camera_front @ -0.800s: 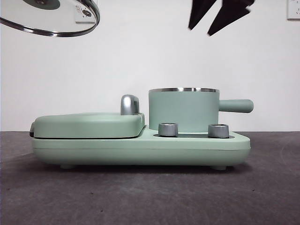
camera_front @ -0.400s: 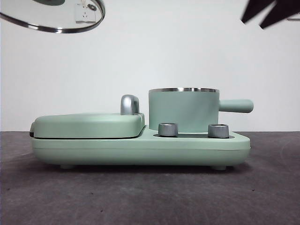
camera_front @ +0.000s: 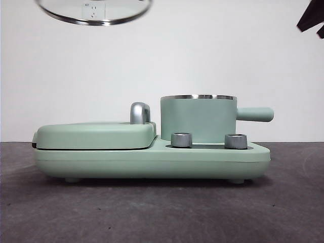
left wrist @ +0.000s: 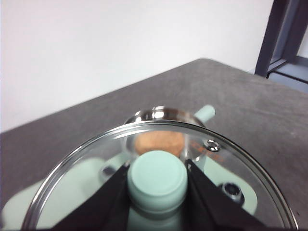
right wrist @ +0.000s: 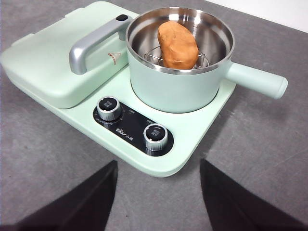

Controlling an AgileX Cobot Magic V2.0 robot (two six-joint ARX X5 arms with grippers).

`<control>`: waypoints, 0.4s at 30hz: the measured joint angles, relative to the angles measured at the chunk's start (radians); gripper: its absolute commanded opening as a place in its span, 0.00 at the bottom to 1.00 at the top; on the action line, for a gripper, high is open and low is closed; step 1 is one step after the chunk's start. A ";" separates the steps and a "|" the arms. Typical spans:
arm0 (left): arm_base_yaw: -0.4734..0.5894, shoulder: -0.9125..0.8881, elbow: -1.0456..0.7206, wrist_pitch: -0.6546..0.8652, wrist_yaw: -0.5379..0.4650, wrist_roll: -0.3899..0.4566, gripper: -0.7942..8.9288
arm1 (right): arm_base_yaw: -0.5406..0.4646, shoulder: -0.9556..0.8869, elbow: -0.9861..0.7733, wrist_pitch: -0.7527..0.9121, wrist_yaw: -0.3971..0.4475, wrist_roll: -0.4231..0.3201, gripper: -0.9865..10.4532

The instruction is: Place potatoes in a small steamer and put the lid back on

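High at the left, the left gripper (left wrist: 157,180) has its jaws clamped on the green knob of the glass lid (camera_front: 94,11), holding it level in the air, well above the flat griddle cover (camera_front: 96,134) and to the left of the pot, probably so it can travel across and settle on the rim. Further right the small steamer (camera_front: 198,119) stands open on the cooker base (camera_front: 152,159), with the potato (right wrist: 177,44) already lying on the wire rack inside, and the right gripper (right wrist: 159,197), jaws apart and empty, hangs clear at the far right, presumably to leave room. The small print between the two dials (right wrist: 156,135) is too fine to read.
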 measured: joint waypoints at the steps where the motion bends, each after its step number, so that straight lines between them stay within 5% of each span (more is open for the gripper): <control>1: -0.007 0.032 0.000 0.042 0.000 0.001 0.10 | 0.000 -0.006 0.000 -0.003 0.000 0.005 0.32; 12: -0.074 0.426 0.207 0.221 0.002 0.008 0.10 | 0.000 -0.016 0.000 -0.023 0.000 0.013 0.32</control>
